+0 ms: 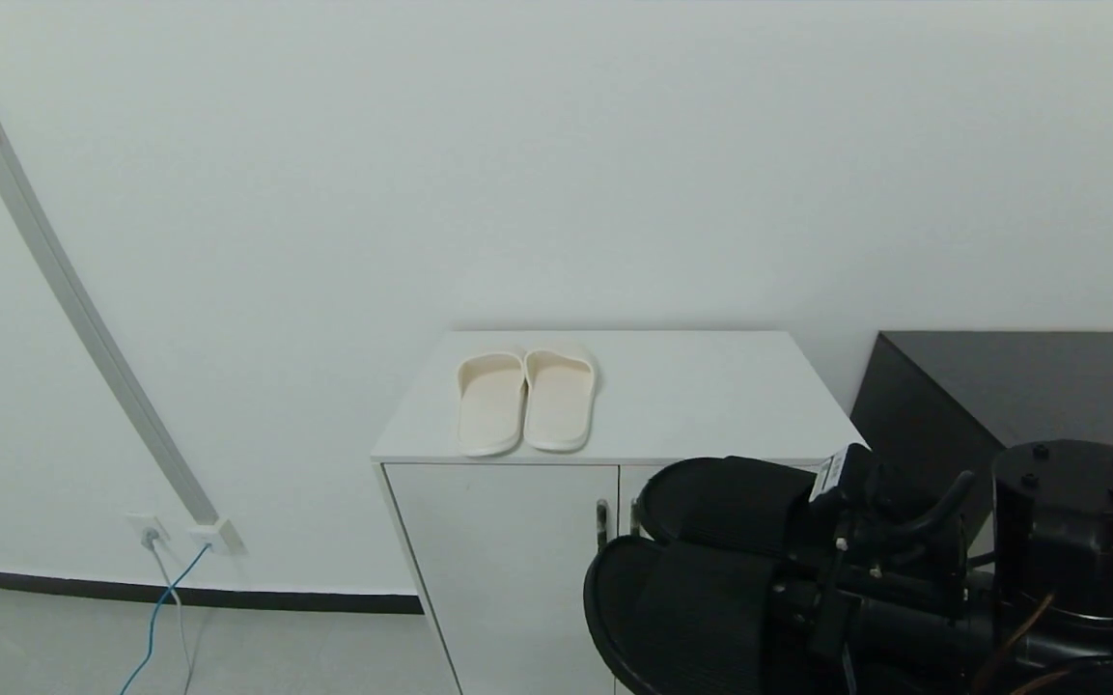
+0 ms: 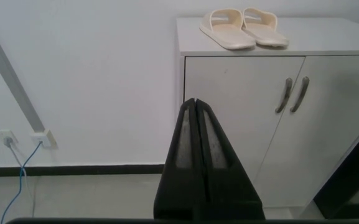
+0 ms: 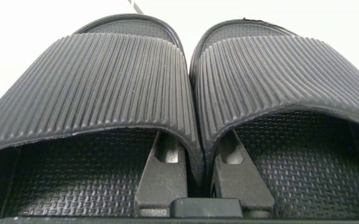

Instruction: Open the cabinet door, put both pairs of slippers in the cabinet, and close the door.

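White cabinet point(image 1: 701, 405) at lower centre of the head view, both doors point(image 1: 503, 550) shut, nothing seen of the inside. On its top, left of centre, cream slippers point(image 1: 525, 401) side by side. At lower right, black slippers point(image 1: 701, 560) pinched together by right gripper point(image 3: 195, 168), clamped on their adjoining inner walls. Left gripper point(image 2: 195, 106) closed, fingers touching, gripping nothing.

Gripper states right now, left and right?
Left gripper: closed, empty.
Right gripper: closed on the black slippers, pinching their inner walls together.
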Tool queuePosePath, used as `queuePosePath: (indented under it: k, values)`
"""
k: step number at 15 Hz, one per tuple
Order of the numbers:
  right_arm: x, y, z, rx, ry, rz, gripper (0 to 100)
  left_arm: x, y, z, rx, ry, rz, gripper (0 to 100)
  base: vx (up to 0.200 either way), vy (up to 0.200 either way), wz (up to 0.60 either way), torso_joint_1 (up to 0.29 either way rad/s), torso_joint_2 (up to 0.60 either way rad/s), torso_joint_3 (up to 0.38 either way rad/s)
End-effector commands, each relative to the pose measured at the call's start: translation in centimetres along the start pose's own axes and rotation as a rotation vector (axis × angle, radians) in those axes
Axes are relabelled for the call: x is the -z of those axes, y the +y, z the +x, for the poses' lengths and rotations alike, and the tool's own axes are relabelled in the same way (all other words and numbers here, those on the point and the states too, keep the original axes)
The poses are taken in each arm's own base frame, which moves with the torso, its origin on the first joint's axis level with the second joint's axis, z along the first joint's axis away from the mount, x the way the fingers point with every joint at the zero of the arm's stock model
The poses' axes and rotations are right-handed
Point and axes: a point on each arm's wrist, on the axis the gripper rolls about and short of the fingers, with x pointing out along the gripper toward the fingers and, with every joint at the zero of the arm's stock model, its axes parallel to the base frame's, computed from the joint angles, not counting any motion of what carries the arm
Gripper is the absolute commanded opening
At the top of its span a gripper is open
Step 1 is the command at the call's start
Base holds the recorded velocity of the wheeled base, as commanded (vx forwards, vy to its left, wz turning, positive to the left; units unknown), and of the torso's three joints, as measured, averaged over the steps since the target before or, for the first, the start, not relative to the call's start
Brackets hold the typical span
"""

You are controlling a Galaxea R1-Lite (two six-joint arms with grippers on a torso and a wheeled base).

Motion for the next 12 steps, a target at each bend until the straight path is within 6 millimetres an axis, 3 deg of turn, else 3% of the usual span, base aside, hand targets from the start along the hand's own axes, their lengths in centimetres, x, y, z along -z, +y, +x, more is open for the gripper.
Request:
queuePosePath:
  k: [1,4,5,8,12]
  values:
    - [0.49,0.07,0.17,-0.004,0.017,0.003,0,-0.01,0.00,0.01,0.000,0.001,0.001,0,0.000,0.000,0.00,0.000,0.00,0.000]
    - [0.78,0.12,-0.04,0.000,0.008,0.002,0,-0.01,0.00,0.01,0.002,0.001,0.000,0,0.000,0.000,0.00,0.000,0.00,0.000]
    - [1.00,0.20,-0.10,0.001,0.009,0.000,0,-0.01,0.00,0.01,0.002,0.001,0.000,100,0.000,0.000,0.00,0.000,0.00,0.000]
    - [1.01,0.24,-0.33,0.002,0.001,-0.003,0,-0.01,-0.01,0.01,0.000,0.001,0.000,100,0.000,0.000,0.00,0.000,0.00,0.000]
    - [1.42,0.32,-0.10,-0.006,0.020,0.000,0,-0.01,0.00,0.01,0.002,0.001,0.000,100,0.000,0.000,0.00,-0.149,0.36,0.199]
